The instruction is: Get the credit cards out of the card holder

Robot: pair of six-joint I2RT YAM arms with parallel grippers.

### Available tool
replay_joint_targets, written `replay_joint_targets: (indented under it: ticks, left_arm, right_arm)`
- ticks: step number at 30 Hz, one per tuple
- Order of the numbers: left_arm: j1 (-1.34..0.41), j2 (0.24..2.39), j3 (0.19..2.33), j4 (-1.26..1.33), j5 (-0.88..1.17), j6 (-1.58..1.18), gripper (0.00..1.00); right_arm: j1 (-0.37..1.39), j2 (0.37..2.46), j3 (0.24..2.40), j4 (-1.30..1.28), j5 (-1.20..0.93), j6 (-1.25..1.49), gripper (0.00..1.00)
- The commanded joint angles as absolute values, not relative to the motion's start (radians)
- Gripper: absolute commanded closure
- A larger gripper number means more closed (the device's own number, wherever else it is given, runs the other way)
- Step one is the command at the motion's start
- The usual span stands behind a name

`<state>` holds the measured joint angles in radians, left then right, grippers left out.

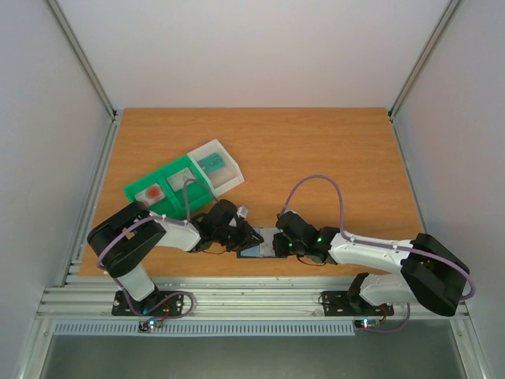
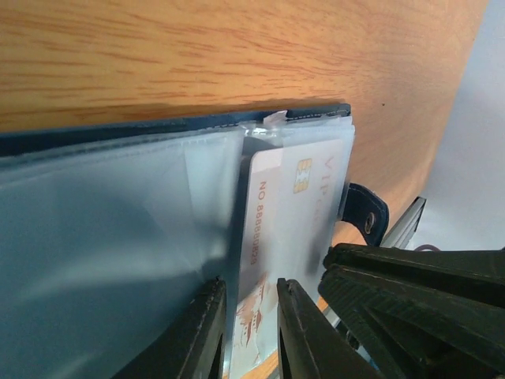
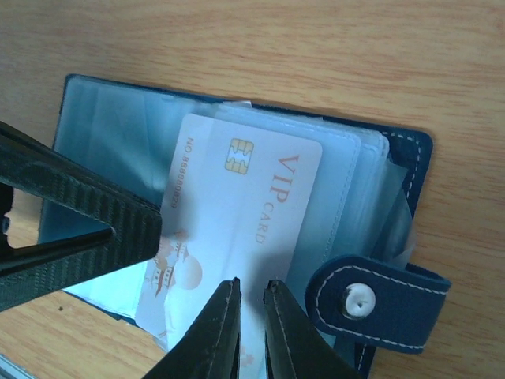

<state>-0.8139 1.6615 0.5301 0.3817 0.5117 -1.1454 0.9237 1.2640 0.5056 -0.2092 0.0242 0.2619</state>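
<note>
The card holder [image 3: 398, 170] lies open on the bench [image 1: 316, 150] between both arms. The right claw [image 3: 252, 286] pinches the VIP credit card's [image 3: 237, 213] lower edge. The left claw [image 2: 251, 286], nearly closed, grips the clear sleeve [image 2: 118, 237] beside it.

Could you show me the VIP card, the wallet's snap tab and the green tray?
VIP card [image 3: 248, 201]: right wrist view, middle of its printed face.
wallet tab [image 3: 398, 304]: right wrist view, on the strap beside the snap.
green tray [image 1: 156, 174]: top view, its far rim.
</note>
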Motion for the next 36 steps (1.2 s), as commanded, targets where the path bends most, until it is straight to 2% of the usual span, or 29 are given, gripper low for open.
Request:
replay_joint_targets:
  ticks: [1,13,18,36]
  left_arm:
    - [-0.817,1.684,0.519,0.491,0.524,-1.169,0.81]
    - [-0.816,1.692,0.521,0.499,0.528,-1.171,0.87]
    - [-0.817,1.692,0.519,0.507,0.529,-1.165,0.99]
    - [-0.812,1.640,0.493,0.440,0.516,-1.137,1.00]
  right_arm:
    - [0.922,1.275,0.490,-0.186,0.026,0.278,0.90]
    - [0.922,1.303,0.483,-0.167,0.022,0.282,0.91]
    - [0.922,1.300,0.483,-0.170,0.029,0.282,0.91]
    - [0.921,1.272,0.489,-0.203,0.061,0.282,0.91]
